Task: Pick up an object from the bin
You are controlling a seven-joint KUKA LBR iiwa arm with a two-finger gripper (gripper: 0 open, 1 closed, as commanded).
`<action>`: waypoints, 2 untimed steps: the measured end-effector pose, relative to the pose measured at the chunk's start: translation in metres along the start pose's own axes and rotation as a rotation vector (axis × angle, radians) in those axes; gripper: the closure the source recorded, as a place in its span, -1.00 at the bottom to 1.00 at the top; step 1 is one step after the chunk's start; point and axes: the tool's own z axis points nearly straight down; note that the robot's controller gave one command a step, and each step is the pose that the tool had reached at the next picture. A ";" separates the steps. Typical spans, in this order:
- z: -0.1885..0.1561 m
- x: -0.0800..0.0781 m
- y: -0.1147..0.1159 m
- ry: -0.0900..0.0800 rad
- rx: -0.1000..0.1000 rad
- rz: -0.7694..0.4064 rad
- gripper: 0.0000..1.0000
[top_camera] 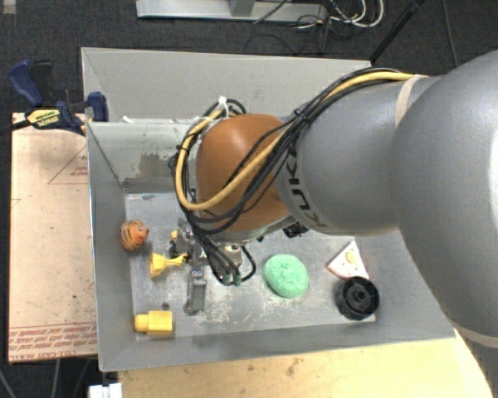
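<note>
My gripper (197,298) reaches down from under the orange wrist cover to the bin floor, left of centre. Just to its left, close against it, lies a small yellow toy piece (165,262); whether the two touch I cannot tell. An orange striped ball (134,235) rests a little further left and up. A yellow block (154,322) lies near the bin's front left corner, below and left of the gripper. To the gripper's right sits a green rounded lump (286,275).
At the right of the bin floor lie a white and orange wedge (347,260) and a black round knob (356,298). The thick grey arm and its cables cover the bin's back and right side.
</note>
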 end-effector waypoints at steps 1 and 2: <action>0.030 -0.005 0.029 -0.004 0.000 -0.053 -1.00; 0.038 -0.046 0.014 -0.002 -0.002 -0.068 -1.00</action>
